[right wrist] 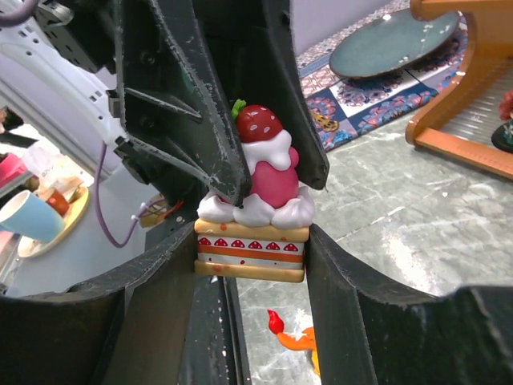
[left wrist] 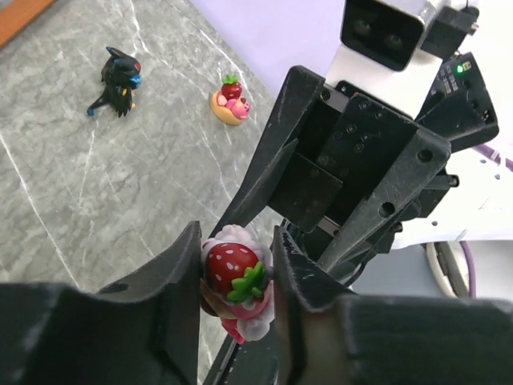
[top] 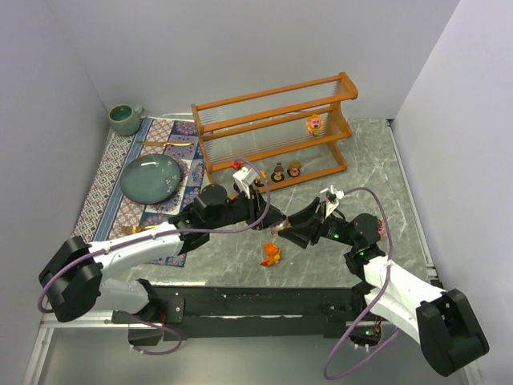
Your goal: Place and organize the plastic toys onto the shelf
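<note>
The shelf [top: 272, 132], an orange-brown wooden rack with clear slatted tiers, stands well beyond both grippers. A pink and yellow toy [top: 315, 123] sits on its middle tier, and a dark-based toy [top: 277, 171] on its lowest.

Both arms reach inward high over the table and meet tip to tip. The right gripper [right wrist: 252, 241] is closed on the striped cake base of the strawberry cake toy [right wrist: 256, 192], one finger on each side. The left gripper [left wrist: 235, 249] faces it and pinches the toy's top, its fingers against the cream and pink figure under the strawberry. Both grippers hold the toy off the table.

An orange toy [top: 271, 255] lies on the table under the joined fingers. Beyond the left gripper's tips, a black toy [left wrist: 119, 80] and a strawberry tart toy [left wrist: 230, 100] stand apart from each other.
</note>
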`<state>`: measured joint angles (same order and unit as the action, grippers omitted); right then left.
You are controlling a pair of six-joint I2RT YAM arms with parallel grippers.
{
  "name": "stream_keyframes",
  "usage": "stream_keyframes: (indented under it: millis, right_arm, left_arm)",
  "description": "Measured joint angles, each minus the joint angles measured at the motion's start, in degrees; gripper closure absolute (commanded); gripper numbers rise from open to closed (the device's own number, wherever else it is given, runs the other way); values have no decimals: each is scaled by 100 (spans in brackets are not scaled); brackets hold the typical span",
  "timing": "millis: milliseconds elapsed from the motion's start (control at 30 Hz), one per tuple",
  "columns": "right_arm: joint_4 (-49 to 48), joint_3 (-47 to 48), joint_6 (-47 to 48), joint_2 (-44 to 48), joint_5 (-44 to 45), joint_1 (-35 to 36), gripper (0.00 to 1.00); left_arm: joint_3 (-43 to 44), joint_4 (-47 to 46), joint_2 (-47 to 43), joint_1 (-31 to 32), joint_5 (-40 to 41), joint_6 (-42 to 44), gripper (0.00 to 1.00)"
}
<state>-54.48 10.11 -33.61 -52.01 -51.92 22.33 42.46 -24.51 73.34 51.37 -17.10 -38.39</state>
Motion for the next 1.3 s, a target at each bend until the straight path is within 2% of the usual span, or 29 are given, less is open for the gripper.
stream_keyframes:
  millis: [67,100,133,200,233,300,333,367,500,633,833,1133,1267,1300]
  right_arm:
    - [9,-7,7,0,24,0,78]
    - [7,-7,15,0,35,0,68]
    - [9,-7,22,0,42,0,51]
    - [37,-7,48,2,63,0,39]
    - [61,-7,74,13,83,2,26]
    - [245,-7,214,103,170,17,15]
    - [341,-7,267,153,212,33,5]
    - [525,-4,374,258,337,66,2]
    - [1471,13,994,870,1145,446,0]
    - [2240,31,1668,1467,2317,1220,0]
    - [2802,122,2341,1569,4054,2074,0]
    - [2918,498,3143,1060,6094,3322,1]
    - [2822,590,3346,697,6551,3530,8]
    - [2796,625,3377,592,6634,3560,12]
  left_arm:
    - [0,0,2,7,4,-2,99]
    - [0,-4,2,7,20,11,99]
    - [0,-7,2,9,31,15,99]
    - [0,2,2,11,59,20,99]
    - [0,7,0,15,90,22,99]
    - [0,68,0,39,190,13,99]
    - [0,105,-7,50,251,7,99]
    - [13,216,-17,72,372,-2,99]
    - [264,968,-48,205,1182,-120,99]
    - [822,1930,-44,542,2487,-275,99]
    - [1331,2702,-24,942,3602,-461,99]
    - [1631,3296,367,1156,4225,-599,99]
    - [1644,3359,413,1176,4256,-610,99]
    - [1646,3364,413,1180,4262,-610,99]
